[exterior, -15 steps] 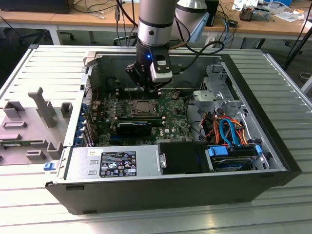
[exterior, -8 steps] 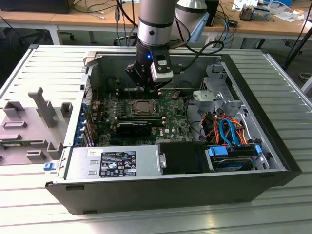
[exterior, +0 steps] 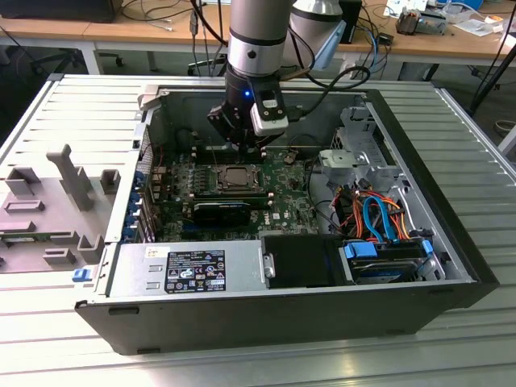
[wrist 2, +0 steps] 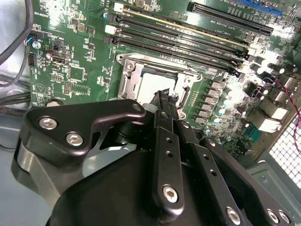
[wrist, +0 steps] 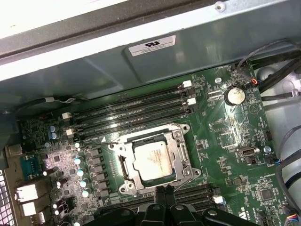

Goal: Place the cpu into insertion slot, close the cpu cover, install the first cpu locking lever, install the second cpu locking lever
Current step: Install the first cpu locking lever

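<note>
First wrist view gives us the gripper (wrist: 165, 194) nearest, its fingers pressed together on nothing, just beside the insertion slot (wrist: 124, 165). Inside that slot we see the cpu (wrist: 151, 161), with the cpu cover (wrist: 180, 146) lying flat around it.

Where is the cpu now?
In the first wrist view, the cpu lies in the insertion slot on the green board, beside the long black slots, near the tool.
</note>
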{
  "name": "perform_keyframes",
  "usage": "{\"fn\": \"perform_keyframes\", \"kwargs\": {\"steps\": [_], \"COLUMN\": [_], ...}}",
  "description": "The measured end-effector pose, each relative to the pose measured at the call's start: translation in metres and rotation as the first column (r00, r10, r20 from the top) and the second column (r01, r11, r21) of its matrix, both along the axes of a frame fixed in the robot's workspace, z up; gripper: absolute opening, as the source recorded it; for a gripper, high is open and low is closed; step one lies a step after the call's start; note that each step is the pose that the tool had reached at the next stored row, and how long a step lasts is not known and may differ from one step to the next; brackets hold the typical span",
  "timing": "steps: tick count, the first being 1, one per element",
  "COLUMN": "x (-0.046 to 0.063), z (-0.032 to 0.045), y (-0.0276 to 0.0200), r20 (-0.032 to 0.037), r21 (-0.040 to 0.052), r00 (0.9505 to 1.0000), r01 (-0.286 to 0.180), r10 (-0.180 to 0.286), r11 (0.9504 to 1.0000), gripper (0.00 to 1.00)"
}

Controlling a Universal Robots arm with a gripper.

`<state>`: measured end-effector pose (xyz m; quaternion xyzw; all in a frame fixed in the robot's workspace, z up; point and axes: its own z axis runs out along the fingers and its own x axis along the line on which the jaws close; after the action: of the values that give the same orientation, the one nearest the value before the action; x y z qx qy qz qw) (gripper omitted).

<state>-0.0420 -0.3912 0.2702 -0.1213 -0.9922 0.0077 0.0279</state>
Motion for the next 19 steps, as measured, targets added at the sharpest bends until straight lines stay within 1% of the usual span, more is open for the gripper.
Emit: {"fn": "perform_keyframes", "kwargs": {"steps": [19], "x": [0.0000], "z": [0.0000], "y": [0.0000], "r20": [0.0001], "r21": [0.0000], "r00": [0.9983], "r01": [-0.058], "r10": [0.058], "r11": [0.9983], "gripper": [0.11]}}
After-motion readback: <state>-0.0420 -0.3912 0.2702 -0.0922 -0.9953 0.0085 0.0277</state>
